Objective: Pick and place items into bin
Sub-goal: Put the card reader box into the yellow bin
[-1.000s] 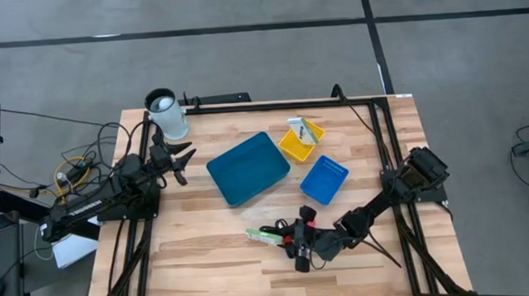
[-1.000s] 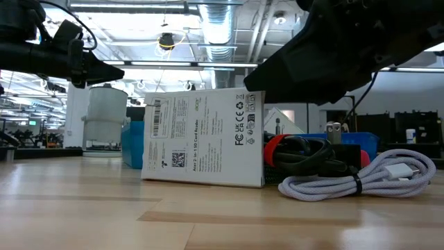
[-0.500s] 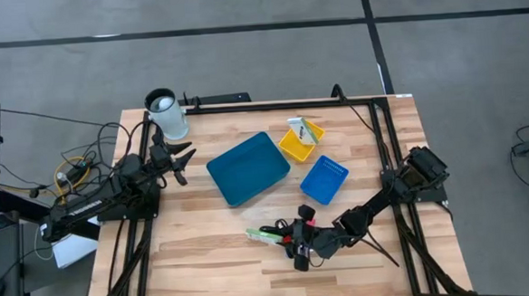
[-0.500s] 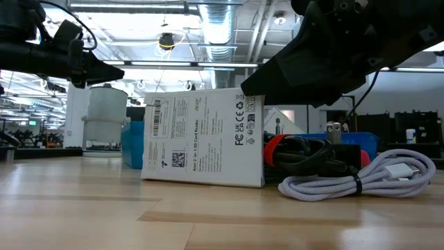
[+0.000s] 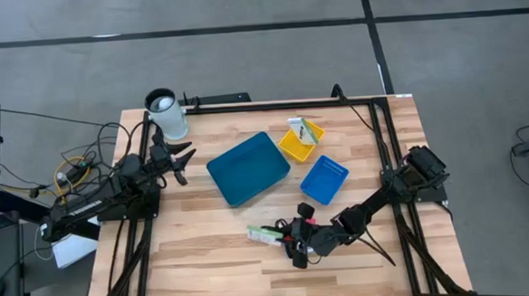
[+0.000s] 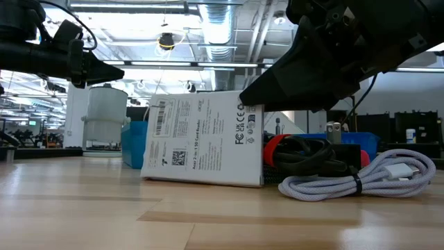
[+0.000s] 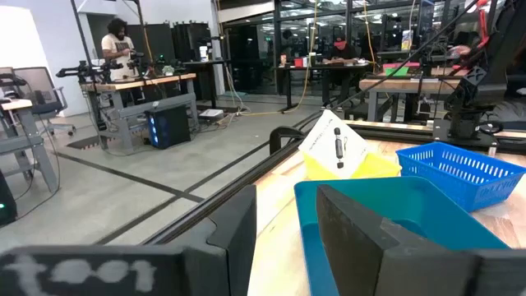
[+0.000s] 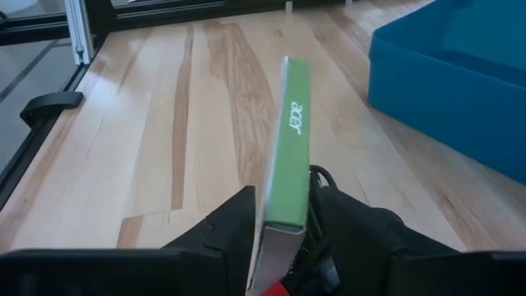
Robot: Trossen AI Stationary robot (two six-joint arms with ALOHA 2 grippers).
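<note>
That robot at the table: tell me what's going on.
The right gripper has its fingers either side of the thin green-edged white box, which stands on edge near the table's front beside a tangle of cables. It is not in a bin. The left gripper hovers open by the large blue bin.

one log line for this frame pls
right gripper: closing around upright green-edged box, near table front | left gripper: open, idle by white cup | blue bin: empty

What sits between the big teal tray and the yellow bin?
Nothing: in the high view, only bare wooden table separates the large teal plastic tray from the small yellow bin.
</note>
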